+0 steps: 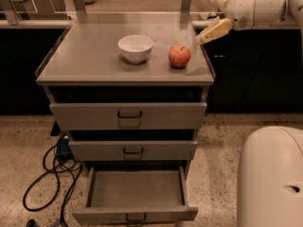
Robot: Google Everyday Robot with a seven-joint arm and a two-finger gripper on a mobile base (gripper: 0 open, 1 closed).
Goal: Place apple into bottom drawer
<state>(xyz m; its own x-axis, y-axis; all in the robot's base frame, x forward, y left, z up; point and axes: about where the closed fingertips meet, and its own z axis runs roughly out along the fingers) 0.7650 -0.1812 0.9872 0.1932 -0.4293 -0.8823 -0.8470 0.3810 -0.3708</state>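
The red apple [179, 56] with yellowish patches stands on the grey cabinet top [94, 56], toward its right side. The bottom drawer [135, 190] is pulled out below, and its flat grey inside holds nothing. My gripper [208, 32] hangs at the upper right, above the cabinet's right edge, a short way right of and above the apple. It holds nothing.
A white bowl [135, 48] stands left of the apple on the top. The two upper drawers [129, 116] are slightly ajar. Black cables [52, 171] lie on the speckled floor at the left. My white base [272, 178] fills the lower right.
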